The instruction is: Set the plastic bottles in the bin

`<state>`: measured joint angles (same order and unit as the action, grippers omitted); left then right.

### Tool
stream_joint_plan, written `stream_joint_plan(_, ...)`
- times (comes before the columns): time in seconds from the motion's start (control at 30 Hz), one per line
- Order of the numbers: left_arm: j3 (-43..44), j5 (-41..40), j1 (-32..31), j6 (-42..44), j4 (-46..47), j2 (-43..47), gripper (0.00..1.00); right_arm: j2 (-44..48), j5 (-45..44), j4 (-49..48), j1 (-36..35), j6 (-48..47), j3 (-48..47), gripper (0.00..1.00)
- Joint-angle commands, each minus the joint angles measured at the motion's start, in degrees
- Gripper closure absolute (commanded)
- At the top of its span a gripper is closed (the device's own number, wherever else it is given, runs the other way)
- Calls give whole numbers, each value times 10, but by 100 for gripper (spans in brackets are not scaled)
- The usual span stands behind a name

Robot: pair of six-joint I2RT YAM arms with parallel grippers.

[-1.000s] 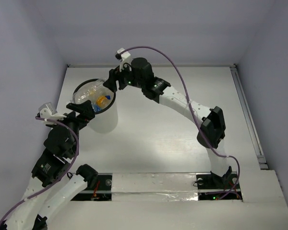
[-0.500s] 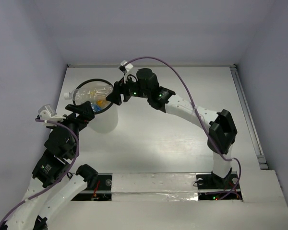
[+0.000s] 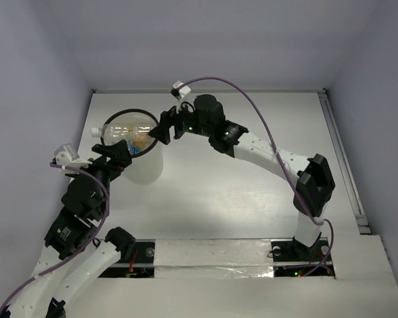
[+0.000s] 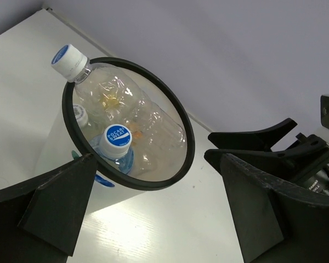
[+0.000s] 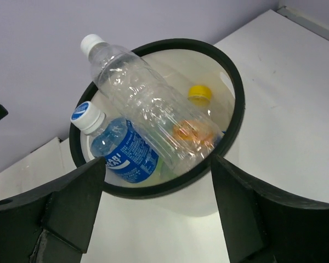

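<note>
The right gripper (image 3: 158, 130) and the left gripper (image 3: 122, 154) both have jaws spread wide, holding nothing. Just ahead of the right jaws stands the bin (image 5: 237, 118). A clear bottle (image 5: 148, 104) lies tilted across its rim, with its white cap poking past the far edge. Under it, inside the bin, are a blue-label bottle (image 5: 126, 154) and a yellow cap (image 5: 199, 93). The left jaws face the bin from the opposite side.

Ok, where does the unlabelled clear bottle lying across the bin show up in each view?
Top external: the clear bottle is at upper left, across the bin's mouth, its cap poking past the left edge.
Left wrist: upper left, cap at top left, outside the ring.
Right wrist: centre, lying diagonally, cap at top left.
Shared landmark: the bin's black rim.
</note>
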<state>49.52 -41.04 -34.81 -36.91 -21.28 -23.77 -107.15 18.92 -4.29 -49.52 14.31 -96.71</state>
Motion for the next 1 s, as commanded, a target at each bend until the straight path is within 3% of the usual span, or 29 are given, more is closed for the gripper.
stream_joint_plan(0.0,18,25,1,12,16,-3,6,63,-52,-40,-1,-9,26,18)
stream_joint_plan(0.1,28,61,1,23,22,-3,6,116,-89,-81,-1,-1,84,24)
stream_joint_plan(0.13,30,70,1,25,21,-3,5,136,-99,-97,-1,1,106,34)
stream_joint_plan(0.2,31,99,1,30,25,2,4,215,-127,-161,-1,17,195,67)
stream_joint_plan(0.23,30,108,1,35,26,5,4,245,-139,-180,-1,20,226,94)
stream_joint_plan(0.27,28,125,1,39,31,8,4,310,-150,-196,-1,27,289,100)
stream_joint_plan(0.37,27,154,1,54,45,15,3,416,-197,-243,-1,37,383,100)
stream_joint_plan(0.4,29,174,1,58,49,14,2,491,-231,-256,-1,43,444,99)
stream_joint_plan(0.5,38,204,1,66,50,0,1,602,-307,-237,-1,51,522,89)
stream_joint_plan(0.6,34,231,1,69,62,-9,1,738,-410,-182,-1,67,595,44)
stream_joint_plan(0.63,30,237,1,69,68,-9,1,800,-435,-168,-1,72,625,23)
stream_joint_plan(0.67,21,244,1,68,72,-8,1,830,-458,-153,-1,77,637,16)
stream_joint_plan(0.8,2,258,1,64,87,1,1,934,-534,-93,-1,87,686,11)
stream_joint_plan(0.97,-6,250,1,61,91,5,1,952,-533,-73,-1,87,703,12)
